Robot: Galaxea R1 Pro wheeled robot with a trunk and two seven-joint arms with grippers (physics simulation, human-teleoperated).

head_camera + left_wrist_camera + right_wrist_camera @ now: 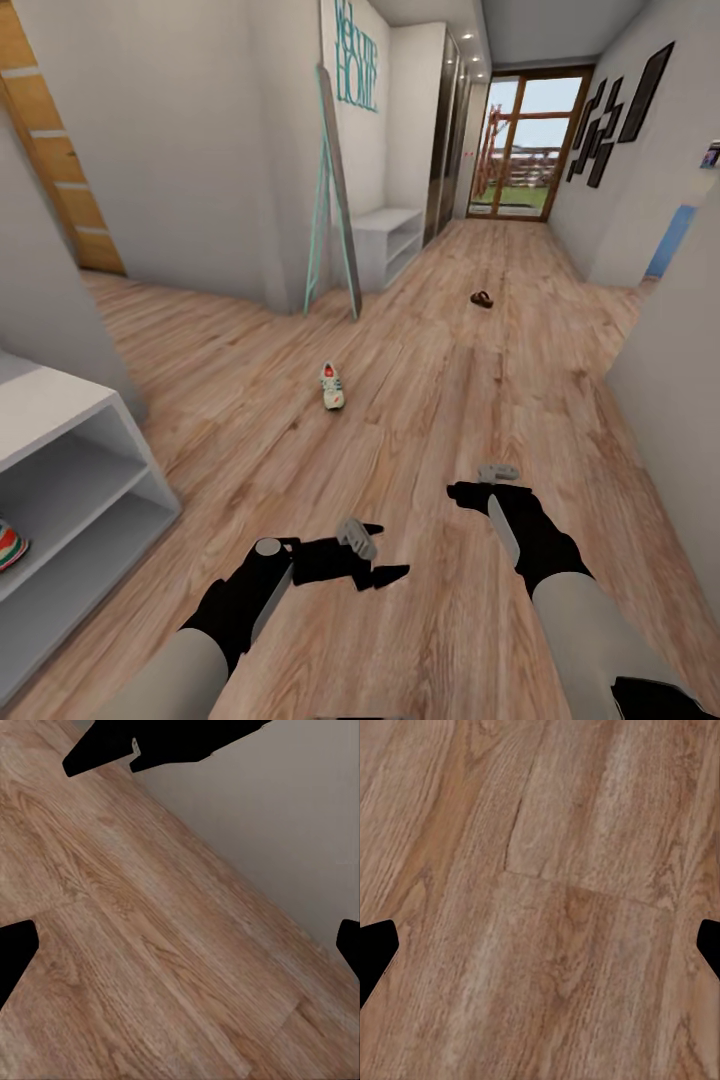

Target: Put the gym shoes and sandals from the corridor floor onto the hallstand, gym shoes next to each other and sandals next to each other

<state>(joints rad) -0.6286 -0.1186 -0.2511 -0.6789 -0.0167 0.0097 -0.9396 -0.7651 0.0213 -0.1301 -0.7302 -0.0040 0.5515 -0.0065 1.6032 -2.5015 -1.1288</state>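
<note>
– Where did the shoes lie just then?

– One white sneaker (333, 386) sat alone on the wooden floor (430, 400), ahead of the robot and a little to its left, its long axis running roughly straight away down the corridor. A brown sandal (482, 299) lay much farther on, toward the glass door (524, 150). A striped shoe (10, 545) already rested in the near shelf unit (60, 470) at the left.

– And the claws?

– Both were spread wide and held nothing. The left claw (378, 556) and right claw (482, 482) hung over bare planks, well short of the sneaker.

– Which arm suited it?

– I judged the left one, since the sneaker lay on that side, though the base needed to roll closer first.
</note>
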